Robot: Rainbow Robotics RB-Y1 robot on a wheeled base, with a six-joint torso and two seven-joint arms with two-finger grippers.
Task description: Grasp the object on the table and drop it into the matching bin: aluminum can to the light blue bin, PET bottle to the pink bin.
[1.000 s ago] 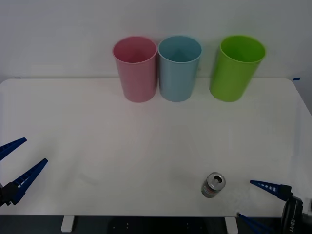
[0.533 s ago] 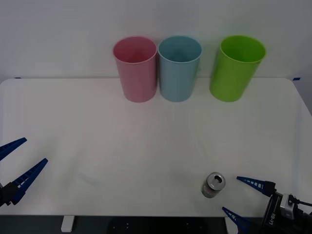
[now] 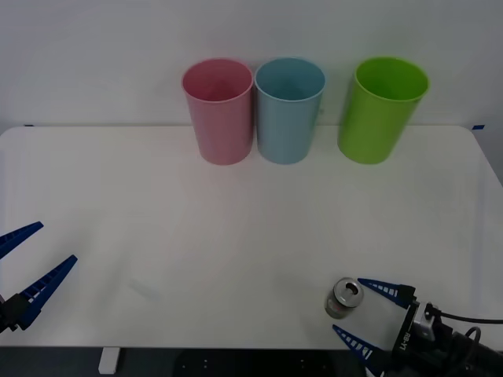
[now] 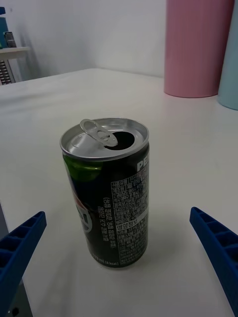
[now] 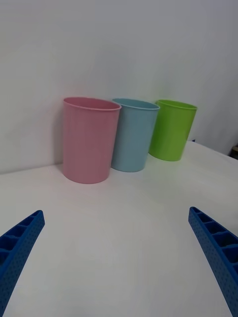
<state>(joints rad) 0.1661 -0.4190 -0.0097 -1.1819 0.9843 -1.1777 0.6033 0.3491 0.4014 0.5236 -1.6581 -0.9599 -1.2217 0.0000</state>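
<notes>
Right wrist view: the can [image 4: 105, 190] stands upright on the table [image 4: 59, 104], tab lifted and mouth open, squarely between the two spread blue fingers [image 4: 214, 242], neither touching it. Front view puts the can [image 3: 343, 298] near the table's [image 3: 157, 228] front edge, toward the right corner, with the right gripper [image 3: 363, 312] wide open just beside it. Left gripper [image 3: 22, 264] waits open at the front left edge.

Handling, as a judgement: thin aluminium, opened and probably empty, so light, smooth-walled and easy to dent or tip. Best taken at mid-body with a modest squeeze.

Bins: pink bin [image 3: 218, 110], light blue bin [image 3: 288, 108] and green bin [image 3: 382, 108] stand in a row along the far edge, pink and blue nearly touching, green apart. What shows of their insides looks empty.
</notes>
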